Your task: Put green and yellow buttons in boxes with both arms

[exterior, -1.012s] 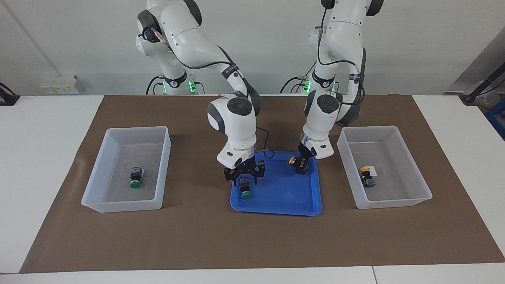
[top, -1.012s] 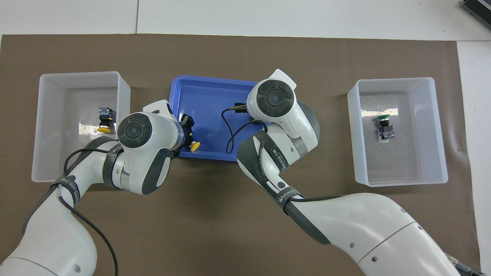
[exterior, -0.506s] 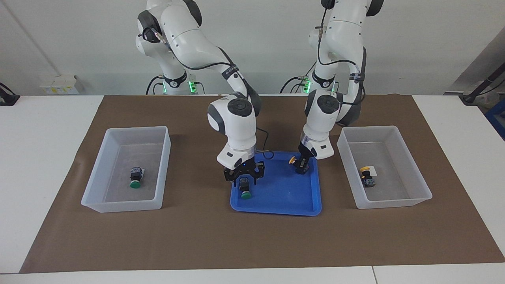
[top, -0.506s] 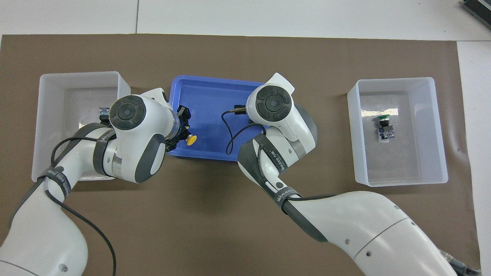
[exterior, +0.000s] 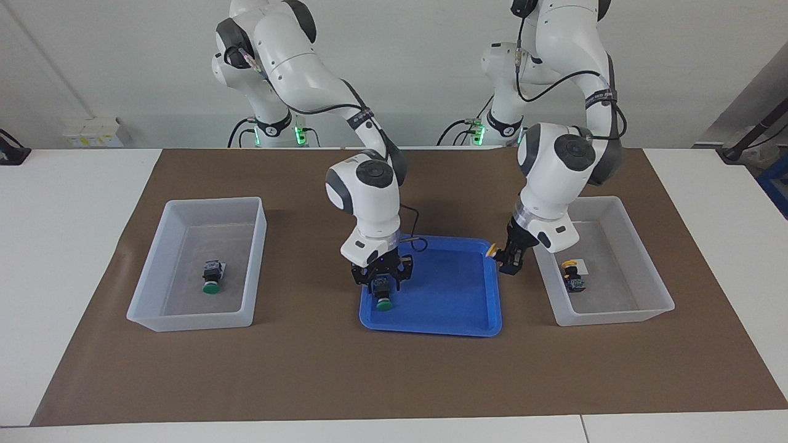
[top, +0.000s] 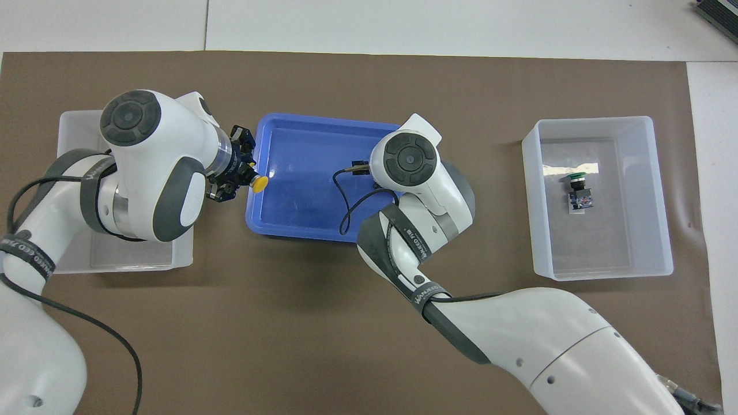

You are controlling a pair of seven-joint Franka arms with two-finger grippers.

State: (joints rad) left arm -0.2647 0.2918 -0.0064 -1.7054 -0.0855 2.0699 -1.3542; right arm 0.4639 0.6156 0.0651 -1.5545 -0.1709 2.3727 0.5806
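In the blue tray [exterior: 443, 307] lies a green button [exterior: 383, 301], cap toward the table's front. My right gripper [exterior: 381, 284] is low over it, around its black body. My left gripper [exterior: 508, 261] is shut on a yellow button [exterior: 492, 251], held up over the gap between the tray's rim and the box [exterior: 615, 315] at the left arm's end. That box holds another yellow button [exterior: 572, 275]. The box [exterior: 184, 321] at the right arm's end holds a second green button [exterior: 211, 280]. From overhead, the held yellow button [top: 260, 183] shows beside my left gripper [top: 235, 173].
A brown mat [exterior: 308, 369] covers the table under both boxes and the tray. In the overhead view my right arm's wrist [top: 406, 158] hides the tray's green button, and my left arm [top: 150, 167] covers much of its box [top: 127, 260].
My left gripper has lifted the yellow button out of the tray and carried it toward the box at the left arm's end. My right gripper has stayed low at the green button.
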